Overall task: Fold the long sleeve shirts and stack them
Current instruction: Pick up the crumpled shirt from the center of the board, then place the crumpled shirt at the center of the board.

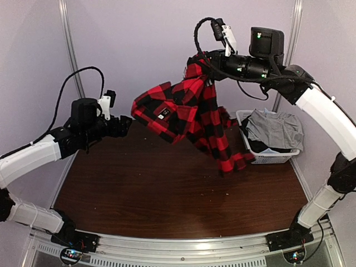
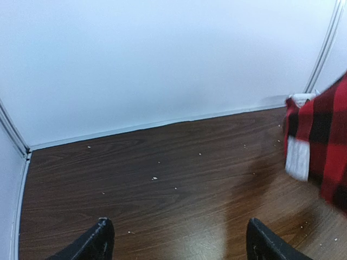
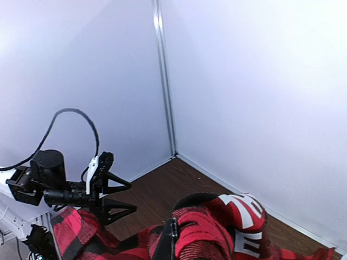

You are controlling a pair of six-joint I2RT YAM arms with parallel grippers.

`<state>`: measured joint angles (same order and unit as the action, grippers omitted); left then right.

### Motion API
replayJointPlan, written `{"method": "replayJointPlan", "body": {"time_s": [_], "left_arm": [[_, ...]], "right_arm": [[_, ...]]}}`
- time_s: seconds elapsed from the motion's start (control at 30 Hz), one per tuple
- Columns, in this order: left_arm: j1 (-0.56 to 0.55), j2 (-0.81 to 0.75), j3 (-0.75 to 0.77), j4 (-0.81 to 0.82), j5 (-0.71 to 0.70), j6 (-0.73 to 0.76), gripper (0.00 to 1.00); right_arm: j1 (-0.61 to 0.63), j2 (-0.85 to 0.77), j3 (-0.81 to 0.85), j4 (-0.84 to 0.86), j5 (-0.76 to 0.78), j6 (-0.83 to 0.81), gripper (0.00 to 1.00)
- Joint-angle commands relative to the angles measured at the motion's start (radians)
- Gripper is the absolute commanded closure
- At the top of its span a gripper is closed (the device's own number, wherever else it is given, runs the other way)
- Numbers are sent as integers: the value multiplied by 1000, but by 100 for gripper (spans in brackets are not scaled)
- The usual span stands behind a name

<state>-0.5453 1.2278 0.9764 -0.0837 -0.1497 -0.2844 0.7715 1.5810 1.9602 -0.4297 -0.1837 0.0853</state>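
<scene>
Table [image 1: 167,189]: dark wood-grain top flecked with small pale crumbs; pale walls [image 1: 139,44] close it in at the back and on both sides.
Flannel shirt [image 1: 189,111]: red-and-black check, hanging in the air over the back of the table. Its top is bunched at the right gripper. One broad fold spreads out to the left toward the left gripper, and a long part trails down to the right, ending just beside the basket. Whether that lowest end touches the table, I cannot tell.
Right arm [image 1: 325,114]: raised high and reaching in from the right, its wrist above the shirt.
Left arm [image 1: 33,156]: stretched level from the left, its wrist well above the tabletop.
Basket [image 1: 272,157]: white plastic mesh, standing at the right rear of the table.
Grey garment [image 1: 275,129]: crumpled on top in the basket, with darker cloth under it.
Right gripper [image 1: 199,62]: clenched on the bunched top of the flannel shirt, which hangs from it.
Left gripper [image 2: 179,244]: jaws spread wide with nothing between them, near the shirt's left edge but apart from it.
Label [image 3: 244,214]: white, with lettering too blurred to read, sewn inside the shirt on the broad fold toward the left gripper.
</scene>
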Motion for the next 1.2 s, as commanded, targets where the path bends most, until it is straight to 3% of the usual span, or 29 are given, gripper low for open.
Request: {"method": "replayJointPlan", "body": {"time_s": [0.0, 0.13, 0.27, 0.37, 0.4, 0.53, 0.6, 0.7, 0.83, 0.97, 1.17], "left_arm": [[8, -80, -38, 19, -128, -33, 14], [12, -152, -72, 7, -223, -61, 13], [19, -174, -84, -20, -269, -68, 13], [19, -157, -82, -21, -209, -38, 13], [20, -147, -81, -17, -176, -27, 13], [19, -82, -77, -4, -17, 9, 13], [15, -48, -84, 6, 37, 20, 13], [2, -4, -103, 26, 71, 36, 13], [-1, 48, -141, 74, 98, 32, 13], [-1, 109, -165, 130, 122, 32, 13], [-1, 252, -130, 114, 165, 26, 13]], "right_arm": [[23, 73, -12, 27, -93, 26, 98], [21, 167, 8, 27, -16, 45, 86], [-16, 266, 15, -1, 71, 95, 92], [-103, 287, -51, -5, 78, 140, 91], [-137, 281, -94, 4, 81, 149, 87], [-275, 246, -248, 1, 200, 157, 50], [-287, 213, -312, -4, 295, 130, 32], [-256, 129, -445, 55, 242, 88, 16], [-149, 62, -606, 144, 123, 14, 12], [-75, 106, -672, 177, 41, -24, 12], [-61, 162, -722, 178, 118, 52, 12]]}}
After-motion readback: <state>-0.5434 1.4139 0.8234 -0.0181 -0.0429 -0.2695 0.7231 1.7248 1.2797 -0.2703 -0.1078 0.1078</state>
